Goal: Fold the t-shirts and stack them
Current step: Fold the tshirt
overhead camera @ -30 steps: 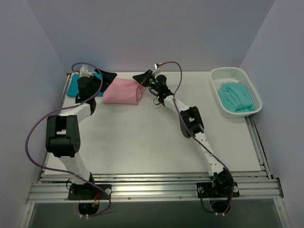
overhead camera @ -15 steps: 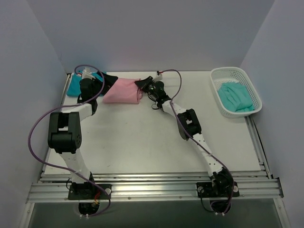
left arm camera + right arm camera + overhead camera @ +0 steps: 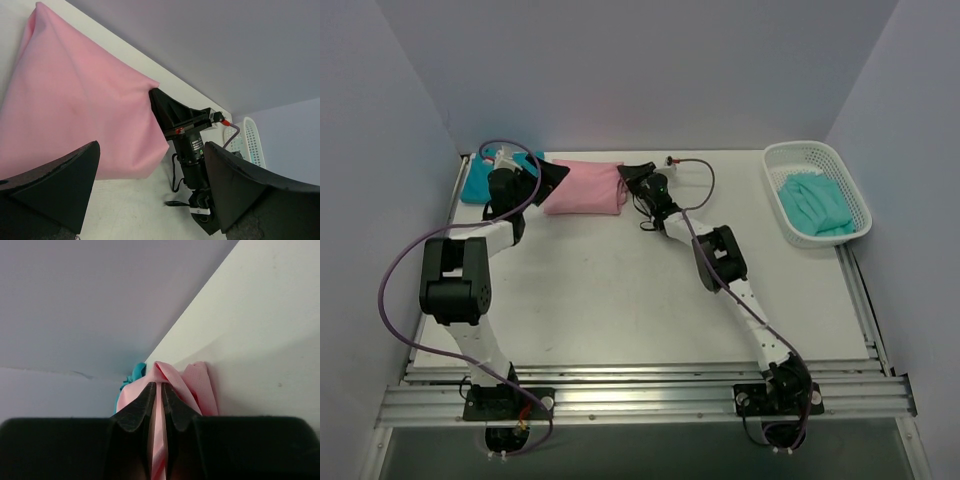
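Top external: one pink t-shirt (image 3: 584, 188), two teal t-shirts (image 3: 473, 184) (image 3: 815, 204).

The left tool (image 3: 151, 147) has its two dark fingers (image 3: 55, 185) spread wide, one filling each lower corner. Between and beyond them a pink shirt (image 3: 75, 115) lies folded on the white bench (image 3: 130, 200), reaching up to the top left. The right tool (image 3: 159, 100), black and tapered, meets the shirt's right edge with its tip; whether it grips the cloth cannot be told from here. Further right, a white mesh basket (image 3: 252, 145) stands by the grey wall (image 3: 200, 45).
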Available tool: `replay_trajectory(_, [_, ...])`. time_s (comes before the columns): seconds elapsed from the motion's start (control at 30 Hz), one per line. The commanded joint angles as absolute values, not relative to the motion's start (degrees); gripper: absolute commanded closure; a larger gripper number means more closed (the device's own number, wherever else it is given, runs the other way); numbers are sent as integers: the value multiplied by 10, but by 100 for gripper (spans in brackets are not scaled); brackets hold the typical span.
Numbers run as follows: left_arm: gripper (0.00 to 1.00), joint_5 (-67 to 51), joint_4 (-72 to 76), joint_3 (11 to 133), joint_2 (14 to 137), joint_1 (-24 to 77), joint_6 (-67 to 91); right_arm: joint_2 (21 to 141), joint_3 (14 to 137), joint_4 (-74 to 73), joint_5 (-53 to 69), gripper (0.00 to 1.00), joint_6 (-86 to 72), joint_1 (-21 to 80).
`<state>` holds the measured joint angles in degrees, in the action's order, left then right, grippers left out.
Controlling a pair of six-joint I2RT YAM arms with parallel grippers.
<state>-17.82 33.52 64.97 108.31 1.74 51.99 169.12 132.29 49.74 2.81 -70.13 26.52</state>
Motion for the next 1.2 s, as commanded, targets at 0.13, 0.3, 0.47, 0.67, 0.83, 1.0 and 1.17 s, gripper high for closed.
replay_trajectory(0.13, [6,-172,319,627,1011,20,495,1598,1142,401,-96,84,-716,250])
replay_trajectory(0.3, [6,-135,295,631,994,65,471,1426,960,527,-145,31,-646,250])
replay_trajectory(0.47, [6,-103,267,703,1044,124,422,1280,820,561,-157,12,-594,250])
replay_trajectory(0.67, [6,-99,309,748,1156,165,445,1090,605,615,-182,15,-585,249])
replay_trajectory(0.83, [5,-68,324,770,1232,170,488,967,481,613,-194,18,-578,248])
replay_trajectory(1.0, [5,-76,362,804,1299,174,521,880,425,592,-212,19,-557,249])
replay_trajectory(1.17, [4,-87,379,829,1332,185,542,847,407,563,-224,20,-540,247])
